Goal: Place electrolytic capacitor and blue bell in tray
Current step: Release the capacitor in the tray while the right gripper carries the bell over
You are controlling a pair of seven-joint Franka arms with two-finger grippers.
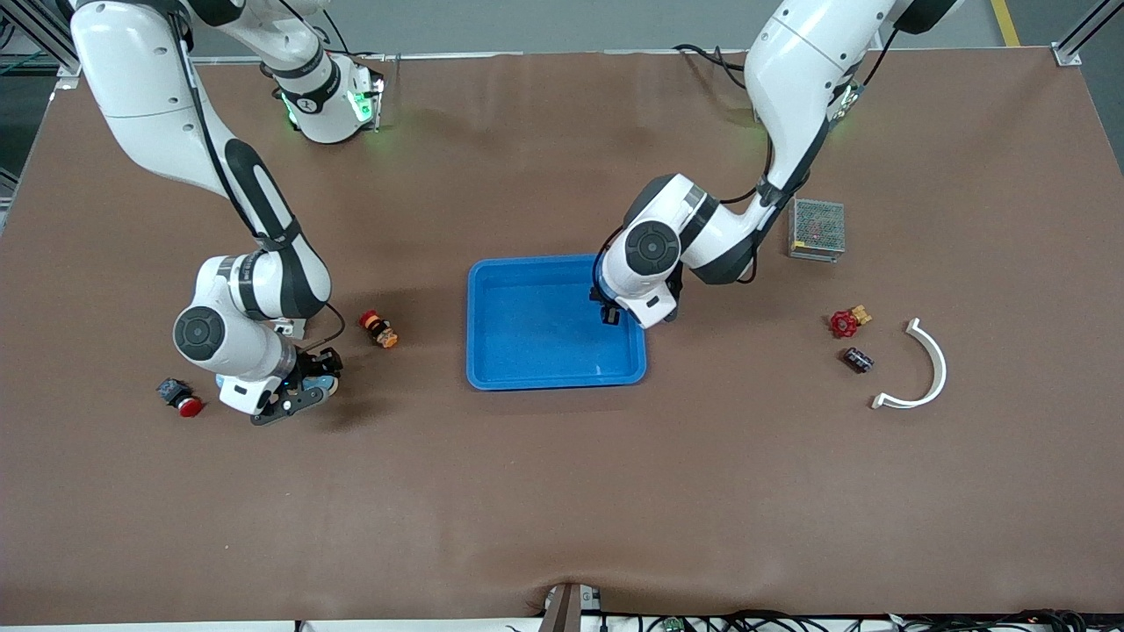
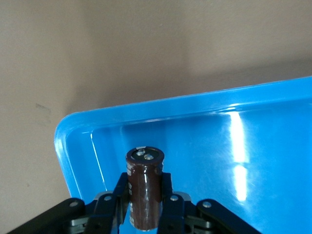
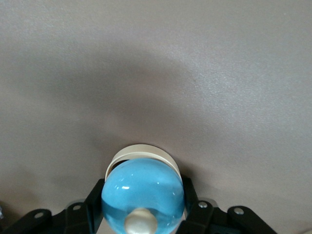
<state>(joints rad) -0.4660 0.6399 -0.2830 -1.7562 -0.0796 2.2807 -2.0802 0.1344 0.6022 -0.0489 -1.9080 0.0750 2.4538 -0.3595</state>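
the left gripper [image 2: 145, 207] clamps a brown electrolytic capacitor [image 2: 145, 187] upright between its fingers, hanging over the blue tray [image 1: 536, 369] at the rim toward the left arm's end. the right gripper [image 3: 144, 214] is closed on the blue bell [image 3: 142, 192], low at the brown table [image 1: 562, 491], well apart from the tray.

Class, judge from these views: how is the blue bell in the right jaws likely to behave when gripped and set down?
The blue bell has a glossy dome, so it probably slips easily. Its round body may roll if tilted. It looks rigid, unlikely to deform.
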